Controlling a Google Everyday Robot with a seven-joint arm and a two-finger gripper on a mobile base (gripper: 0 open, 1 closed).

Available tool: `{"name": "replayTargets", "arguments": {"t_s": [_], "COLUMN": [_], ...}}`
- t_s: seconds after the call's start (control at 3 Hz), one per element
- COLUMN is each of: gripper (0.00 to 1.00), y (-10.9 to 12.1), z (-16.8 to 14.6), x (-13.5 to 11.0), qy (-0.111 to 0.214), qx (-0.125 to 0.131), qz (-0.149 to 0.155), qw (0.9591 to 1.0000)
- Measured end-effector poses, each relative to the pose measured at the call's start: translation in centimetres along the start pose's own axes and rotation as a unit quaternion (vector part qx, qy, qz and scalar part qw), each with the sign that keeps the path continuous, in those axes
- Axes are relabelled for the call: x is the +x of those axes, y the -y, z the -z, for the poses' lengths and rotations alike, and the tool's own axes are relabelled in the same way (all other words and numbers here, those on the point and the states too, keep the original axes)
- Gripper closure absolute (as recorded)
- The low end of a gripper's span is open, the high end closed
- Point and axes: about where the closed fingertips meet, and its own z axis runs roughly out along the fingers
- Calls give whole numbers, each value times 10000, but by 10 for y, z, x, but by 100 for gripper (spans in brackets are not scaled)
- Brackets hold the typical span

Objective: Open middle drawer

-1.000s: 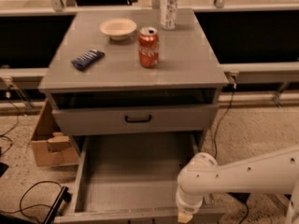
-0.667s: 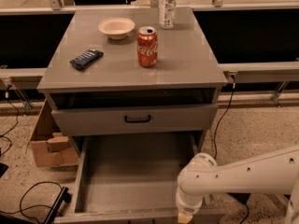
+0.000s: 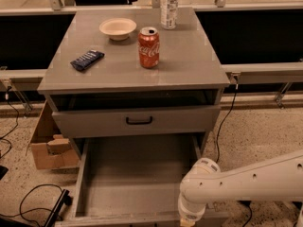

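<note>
The grey cabinet has a drawer pulled far out below its top one. This open drawer is the middle drawer; it is empty, and its front runs along the bottom edge of the view with the handle hidden. Above it, the top drawer with a black bar handle is shut. The lowest drawer is hidden. My white arm comes in from the right, and the gripper points down at the open drawer's front right corner, cut off by the frame edge.
On the cabinet top are a red cola can, a cream bowl, a clear bottle and a dark packet. A cardboard box sits on the floor at the left. Cables lie at the lower left, and one hangs at the right.
</note>
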Motion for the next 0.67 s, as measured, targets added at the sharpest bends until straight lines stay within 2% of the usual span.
{"name": "replayTargets", "arguments": {"t_s": [0.33,0.67], "gripper": [100,100], "y": [-14,-14], "z": [4,4], "x": [6,6], "qy": [-44,-44], "qx": [34,34], "qz": [-152,-152], "qw": [9999,9999]}}
